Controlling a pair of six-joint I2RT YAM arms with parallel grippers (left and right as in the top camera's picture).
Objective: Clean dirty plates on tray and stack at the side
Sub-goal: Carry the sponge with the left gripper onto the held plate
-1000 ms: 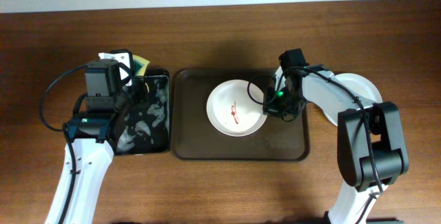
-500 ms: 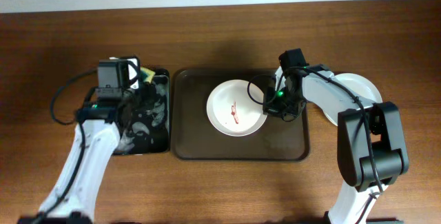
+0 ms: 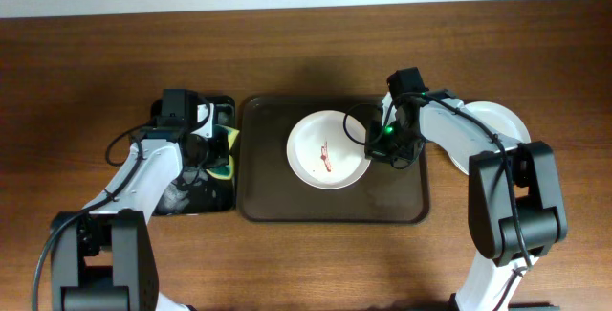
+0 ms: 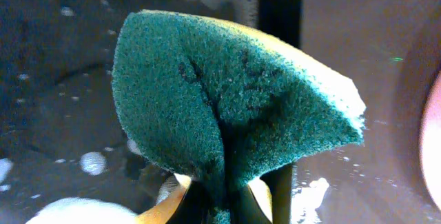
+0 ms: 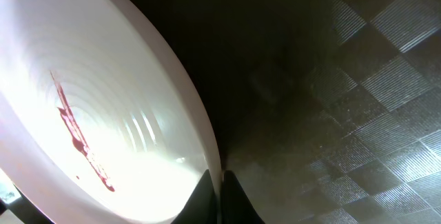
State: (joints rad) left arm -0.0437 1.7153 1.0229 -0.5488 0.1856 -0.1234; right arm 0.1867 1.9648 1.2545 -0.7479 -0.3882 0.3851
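Observation:
A white plate (image 3: 320,148) with a red sauce smear (image 5: 76,133) lies in the dark brown tray (image 3: 335,211). My right gripper (image 3: 371,144) is shut on the plate's right rim (image 5: 200,124), one finger inside and one outside (image 5: 220,200). A green and yellow sponge (image 4: 227,100) is pinched and folded in my shut left gripper (image 4: 220,207). That gripper (image 3: 218,153) hangs over the right edge of the small black tray (image 3: 191,201), with the sponge (image 3: 230,140) just left of the brown tray. Another white plate (image 3: 499,120) sits on the table at the right, partly hidden by my right arm.
The black tray holds water and white foam patches (image 4: 89,162). The brown tray's textured floor (image 5: 358,107) is bare to the right of the plate. Wooden table surrounds both trays, and a pale wall edge runs along the back.
My left arm has swung right across the black tray, carrying the sponge to its right edge beside the brown tray. My right gripper and the plate have stayed put.

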